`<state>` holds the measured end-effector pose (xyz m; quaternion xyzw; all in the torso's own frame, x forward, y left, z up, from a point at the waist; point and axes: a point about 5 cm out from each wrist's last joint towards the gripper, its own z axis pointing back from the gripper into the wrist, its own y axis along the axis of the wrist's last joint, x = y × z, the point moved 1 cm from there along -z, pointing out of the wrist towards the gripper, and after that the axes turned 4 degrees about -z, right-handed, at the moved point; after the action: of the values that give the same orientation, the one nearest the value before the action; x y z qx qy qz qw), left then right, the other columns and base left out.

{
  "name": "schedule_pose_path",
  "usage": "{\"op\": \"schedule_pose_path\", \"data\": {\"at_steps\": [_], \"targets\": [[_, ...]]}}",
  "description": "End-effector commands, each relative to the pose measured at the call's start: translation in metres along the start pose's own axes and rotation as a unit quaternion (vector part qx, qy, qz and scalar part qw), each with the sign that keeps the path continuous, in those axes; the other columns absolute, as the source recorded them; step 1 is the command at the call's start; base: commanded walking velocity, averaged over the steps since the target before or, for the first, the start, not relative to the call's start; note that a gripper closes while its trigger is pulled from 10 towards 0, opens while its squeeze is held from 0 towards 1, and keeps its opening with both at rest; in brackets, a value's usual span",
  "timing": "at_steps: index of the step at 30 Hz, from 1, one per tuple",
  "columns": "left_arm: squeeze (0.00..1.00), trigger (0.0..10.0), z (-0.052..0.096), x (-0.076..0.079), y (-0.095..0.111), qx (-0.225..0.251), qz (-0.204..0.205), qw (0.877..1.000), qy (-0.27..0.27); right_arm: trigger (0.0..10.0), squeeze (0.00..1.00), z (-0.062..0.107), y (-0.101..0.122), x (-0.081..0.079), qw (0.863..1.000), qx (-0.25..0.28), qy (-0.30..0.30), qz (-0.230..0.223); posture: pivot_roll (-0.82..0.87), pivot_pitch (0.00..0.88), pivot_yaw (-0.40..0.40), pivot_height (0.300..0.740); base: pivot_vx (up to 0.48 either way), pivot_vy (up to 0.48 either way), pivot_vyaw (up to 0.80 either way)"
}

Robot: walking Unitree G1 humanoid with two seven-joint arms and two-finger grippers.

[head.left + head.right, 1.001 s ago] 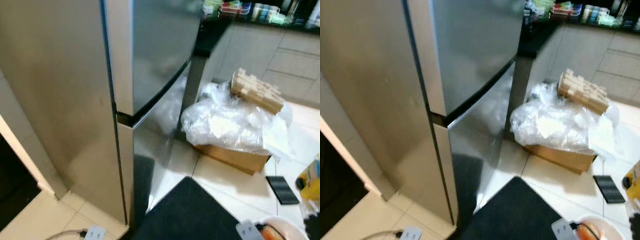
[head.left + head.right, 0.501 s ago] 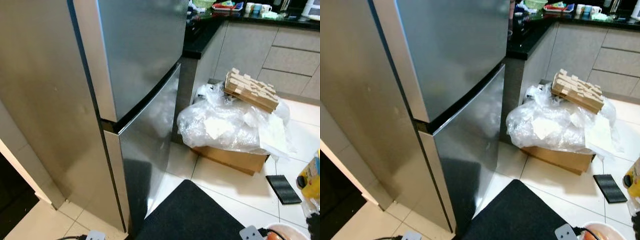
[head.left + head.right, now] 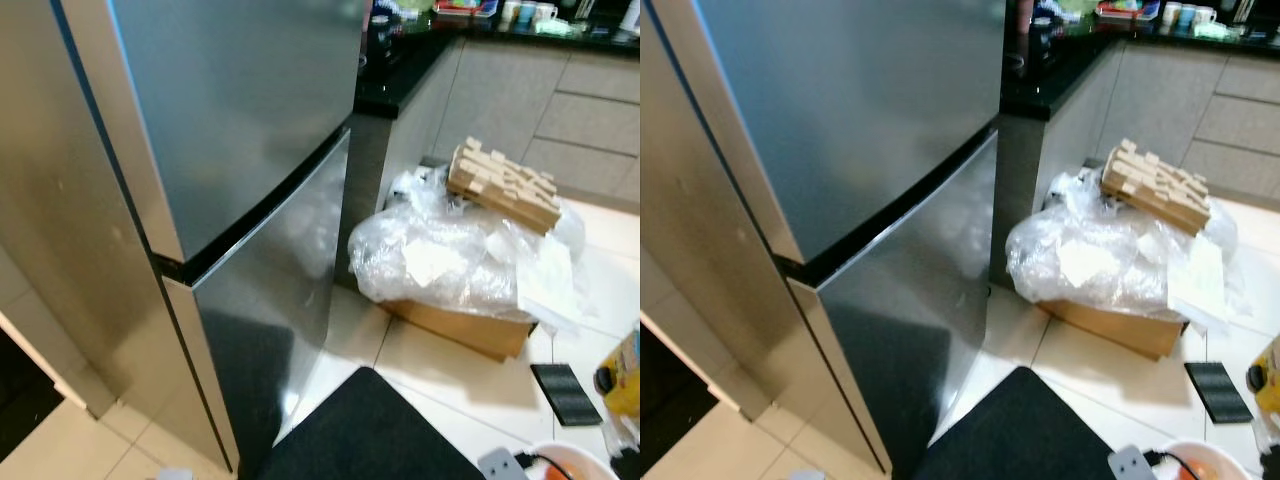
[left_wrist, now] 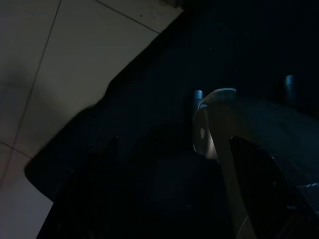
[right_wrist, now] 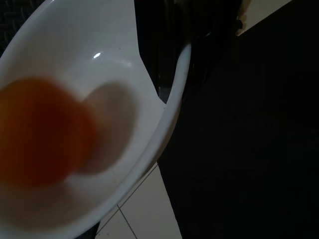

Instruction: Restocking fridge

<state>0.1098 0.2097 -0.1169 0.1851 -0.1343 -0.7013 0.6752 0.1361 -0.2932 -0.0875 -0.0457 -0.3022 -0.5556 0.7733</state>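
- Tall stainless-steel fridge (image 3: 240, 130) is standing with both doors closed.
- White round bowl (image 5: 149, 104) is holding a blurry orange fruit (image 5: 42, 132) (right wrist view).
- Right claw is holding the bowl; can't tell the left claw's state.

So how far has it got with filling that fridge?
Barely started, by the look of it. Both doors of the fridge are shut, so nothing seems stocked yet. A white bowl holding something orange is in the right claw, apparently waiting to go in. Left to do: open a door and put the food inside.
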Motion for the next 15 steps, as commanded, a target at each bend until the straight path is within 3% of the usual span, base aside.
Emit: {"op": "schedule_pose_path", "data": {"at_steps": [1, 2, 3, 4, 9, 12, 13, 15], "targets": [[0.0, 10.0, 0.0, -0.009, 0.006, 0.022, 0.027, 0.999, 0.012, 10.0, 0.0, 0.0, 0.001, -0.002, 1.0, 0.002, 0.002, 0.002, -0.03, 0.0, -0.028, 0.74, 0.0, 0.0, 0.0], [0.0, 10.0, 0.0, -0.015, 0.015, 0.048, 0.055, 0.997, 0.017, 10.0, 0.0, 0.0, 0.001, -0.002, 1.0, 0.002, 0.003, 0.002, -0.03, 0.0, -0.028, 0.74, 0.0, 0.0, 0.0], [0.27, 10.0, 0.001, -0.021, 0.023, 0.071, 0.071, 0.995, 0.023, 10.0, 0.0, 0.0, 0.001, -0.002, 1.0, 0.002, 0.004, 0.003, -0.03, 0.0, -0.028, 0.74, 0.0, 0.0, 0.0], [1.0, 10.0, 0.002, -0.026, 0.029, 0.09, 0.081, 0.992, 0.025, 10.0, 0.0, 0.0, 0.001, -0.003, 1.0, 0.002, 0.004, 0.003, -0.03, 0.0, -0.028, 0.74, 0.0, 0.0, 0.0], [1.0, 10.0, 0.006, -0.044, 0.051, 0.156, 0.1, 0.982, 0.031, 10.0, 0.0, 0.0, 0.002, -0.002, 1.0, 0.003, 0.006, 0.004, -0.03, 0.0, -0.026, 0.74, 0.0, 0.0, 0.0], [1.0, 10.0, 0.016, -0.061, 0.082, 0.253, 0.107, 0.962, -0.002, 10.0, 0.0, 0.0, 0.002, -0.002, 1.0, 0.003, 0.006, 0.004, -0.03, 0.0, -0.027, 0.74, 0.0, 0.0, 0.0], [1.0, 10.0, 0.016, -0.061, 0.082, 0.253, 0.107, 0.962, -0.002, 10.0, 0.0, 0.0, 0.002, -0.002, 1.0, 0.003, 0.006, 0.004, -0.03, 0.0, -0.027, 0.74, 0.0, 0.0, 0.0], [1.0, 10.0, 0.022, -0.066, 0.095, 0.3, 0.11, 0.947, -0.035, 10.0, 0.0, 0.0, 0.001, -0.001, 1.0, 0.002, 0.006, 0.004, -0.03, 0.0, -0.027, 0.74, 0.0, 0.0, 0.0]]}}
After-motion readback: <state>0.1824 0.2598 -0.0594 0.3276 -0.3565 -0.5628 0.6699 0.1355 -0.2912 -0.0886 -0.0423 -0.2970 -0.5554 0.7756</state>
